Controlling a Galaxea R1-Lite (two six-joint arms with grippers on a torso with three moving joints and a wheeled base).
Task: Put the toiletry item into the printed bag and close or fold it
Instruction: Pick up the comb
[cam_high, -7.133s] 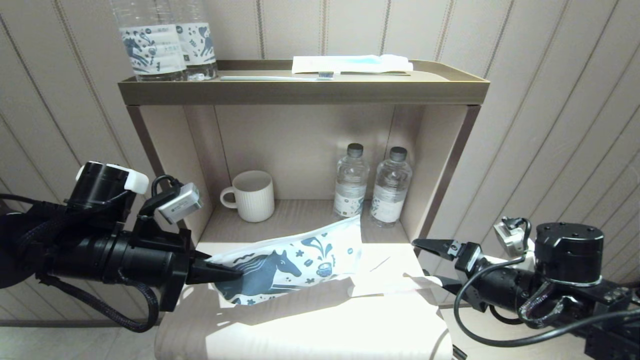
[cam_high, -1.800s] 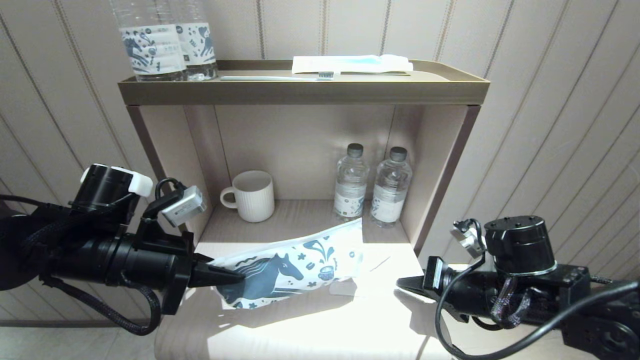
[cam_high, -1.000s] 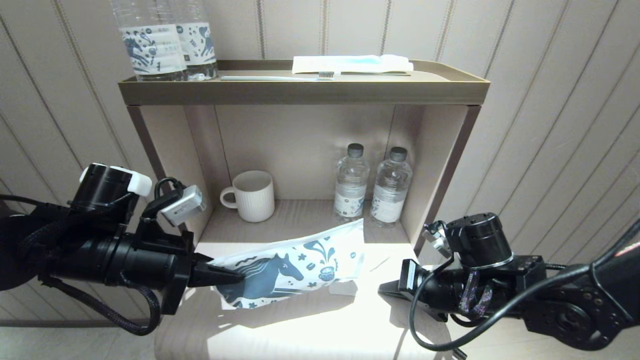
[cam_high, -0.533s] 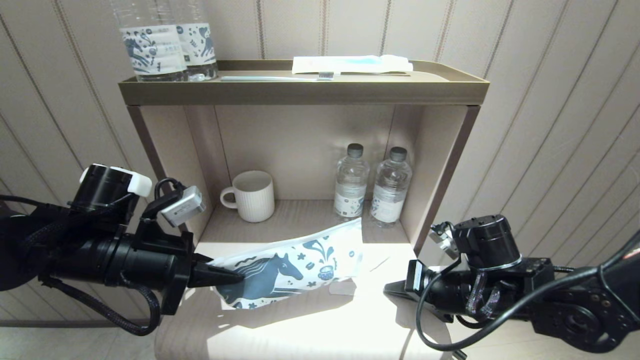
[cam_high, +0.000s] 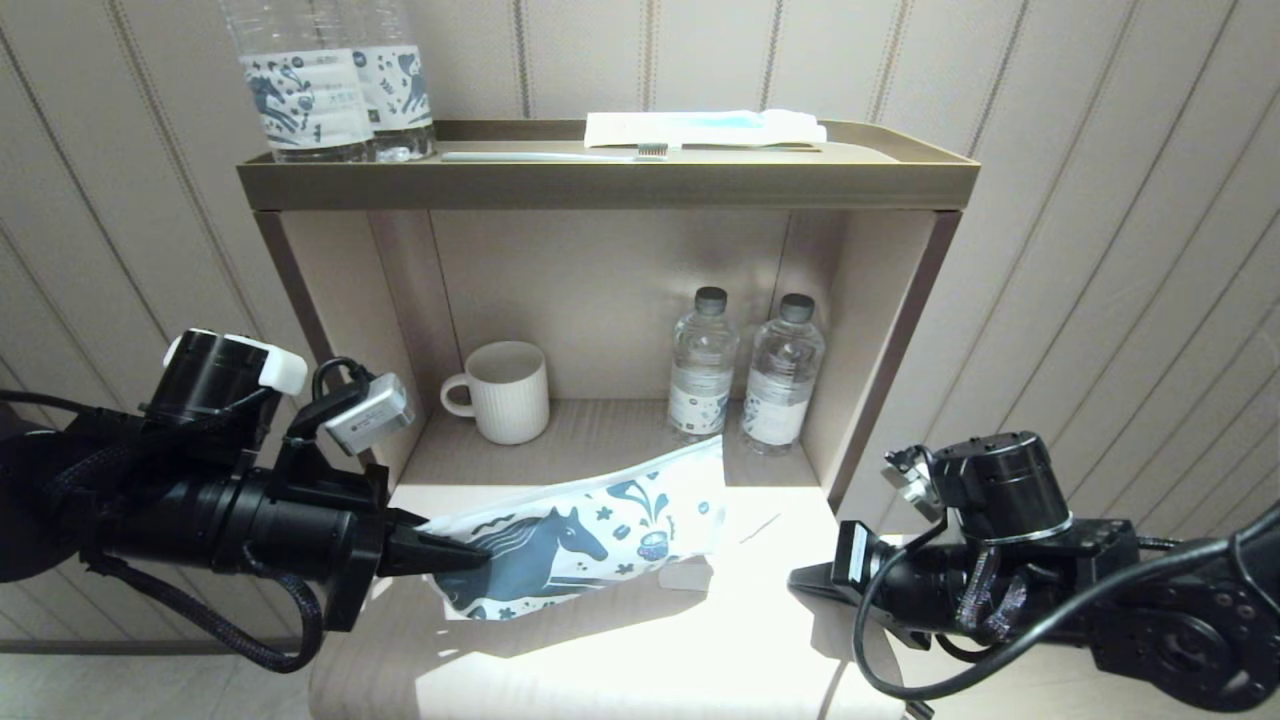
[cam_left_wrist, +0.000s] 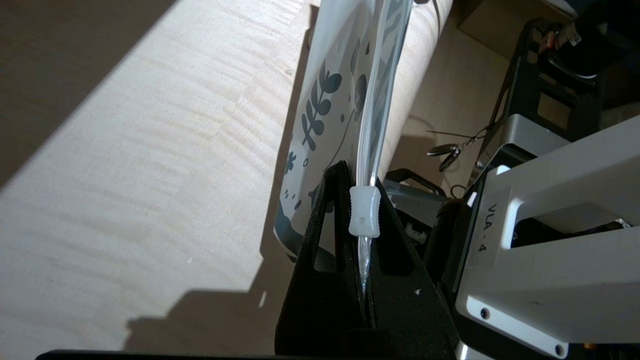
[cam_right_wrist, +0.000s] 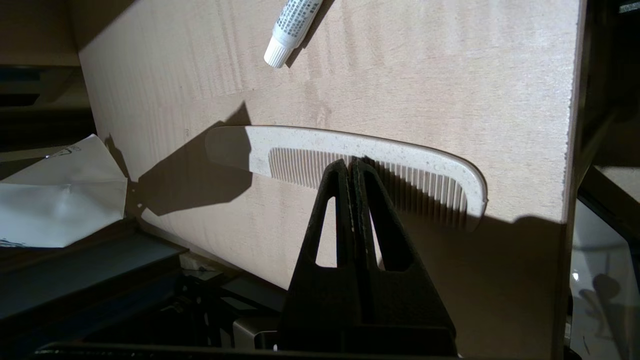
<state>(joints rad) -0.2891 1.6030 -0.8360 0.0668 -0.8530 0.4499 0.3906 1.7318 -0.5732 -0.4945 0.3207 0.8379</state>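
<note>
Comb (cam_right_wrist: 350, 150) at right tool (cam_right_wrist: 351, 162) tips, flat on table

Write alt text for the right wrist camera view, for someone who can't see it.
The right end effector, shut, is over the toothed edge of a pale comb on a sunlit wooden table. A small white tube lies beyond the comb, and a corner of the white printed bag shows at one side.
</note>
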